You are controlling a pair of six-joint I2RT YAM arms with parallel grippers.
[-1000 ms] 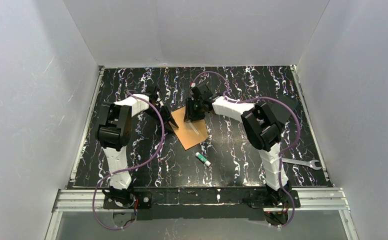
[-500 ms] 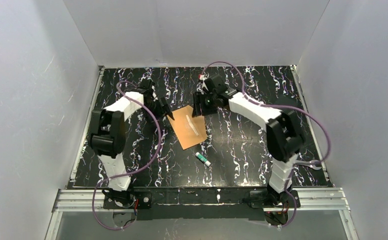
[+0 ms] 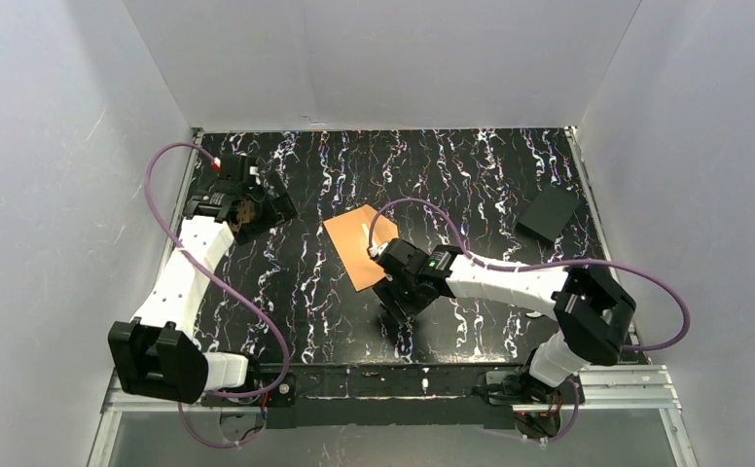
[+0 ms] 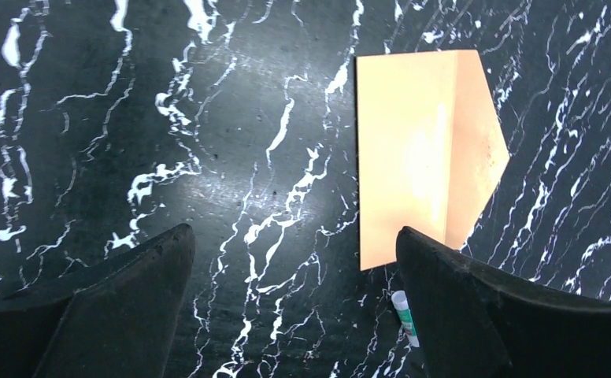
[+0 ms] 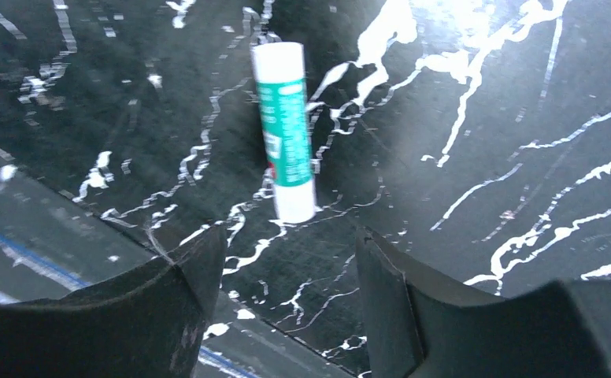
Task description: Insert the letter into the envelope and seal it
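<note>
White walls close in the scene on the left, back and right. They surround a black table veined with white, which has a metal rail along its near edge at the bottom of the overhead view.

The left arm stretches up the left side to the upper left of the table. In its wrist view the left gripper has its jaws wide apart, holding and touching nothing, with only marbled surface between the two dark fingers.

The right arm lies across the lower middle of the frame, its wrist low over the table. The right gripper also has its jaws apart and grips nothing.

The envelope lies flat and turned at an angle just left of centre. In the left wrist view its triangular flap lies open and flat on the table. The right wrist sits just beside its lower right corner.

A flat black object rests at the upper right, near the table's right edge.

The glue stick, white with a green label, lies on the table in line with the gap between the right gripper's fingers. Its near end is just beyond the fingertips, untouched.

Bare marble shows between the left gripper and the envelope, and across the far band of the table below the back wall.
</note>
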